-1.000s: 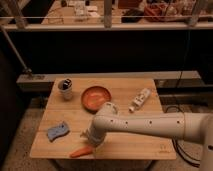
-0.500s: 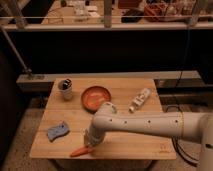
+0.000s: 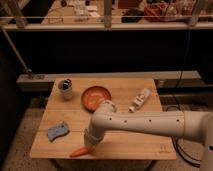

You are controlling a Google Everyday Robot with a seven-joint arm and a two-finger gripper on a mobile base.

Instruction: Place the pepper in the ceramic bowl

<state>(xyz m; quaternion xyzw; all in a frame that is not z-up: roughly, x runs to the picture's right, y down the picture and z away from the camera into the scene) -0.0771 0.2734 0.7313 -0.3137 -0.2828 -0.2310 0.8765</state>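
Wooden table (image 3: 137,148) holds pepper (image 3: 78,152), gripper (image 3: 89,144) over it.

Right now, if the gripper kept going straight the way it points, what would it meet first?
The gripper points downward near the front edge of the table, right over the pepper. It would probably meet the pepper's thicker end first, then the table beneath. Whether they touch yet is unclear.

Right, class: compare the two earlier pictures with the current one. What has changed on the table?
Almost nothing. The gripper stays low at the right end of the pepper, near the front edge of the table; any shift is slight. The pepper still lies on the wood, not lifted. The ceramic bowl, blue sponge, grey cup and white bottle have not moved.
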